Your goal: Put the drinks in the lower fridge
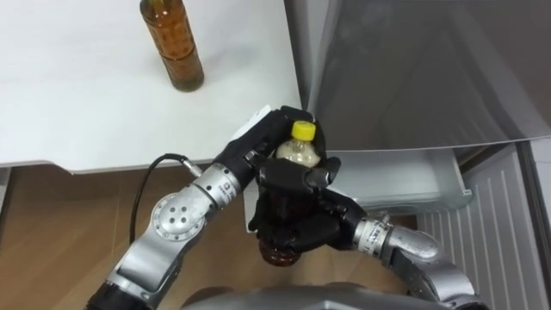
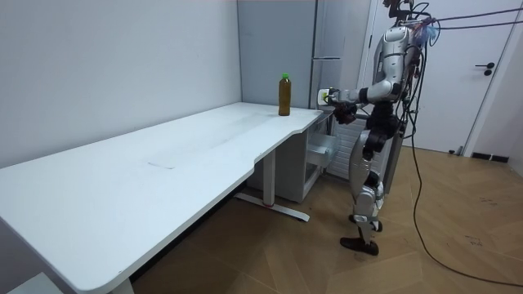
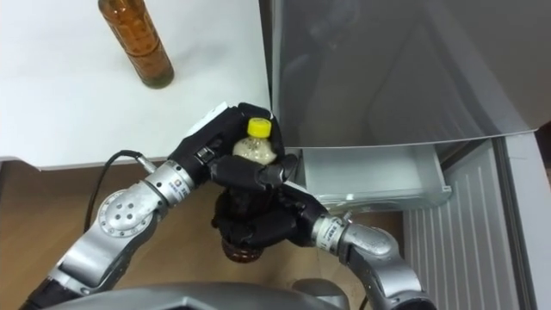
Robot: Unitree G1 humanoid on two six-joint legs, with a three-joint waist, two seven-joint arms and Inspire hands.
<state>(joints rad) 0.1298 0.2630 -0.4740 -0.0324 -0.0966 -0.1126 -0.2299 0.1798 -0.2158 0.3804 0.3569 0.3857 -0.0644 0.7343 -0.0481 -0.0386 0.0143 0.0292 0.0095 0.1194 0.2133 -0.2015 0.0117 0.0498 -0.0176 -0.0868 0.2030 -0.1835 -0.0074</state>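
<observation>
held bottle: yellow-capped bottle (image 1: 299,151), brown drink, upright in front of the robot's chest, just off the table (image 1: 86,112) corner, above the floor
left hand (image 1: 258,146): fingers curled round the bottle's neck and shoulder, just under the cap
right hand (image 1: 301,220): wrapped round the lower body of the same bottle, base poking out below
other drink: second bottle (image 1: 172,43), amber, standing on the table near its edge, well apart from both hands
fridge (image 1: 413,77): to the robot's right; lower drawer (image 1: 405,181) pulled open, looks empty
stance: standing at the table's end by the fridge
step: probably handover or re-grip before lowering into the drawer
do it well: let one hand take full hold before the other lets go; keep the bottle upright; swing right, clear the drawer's front wall, set it down inside
risk: slipping while the grip changes
writing: none readable; hands cover the held bottle's body
</observation>
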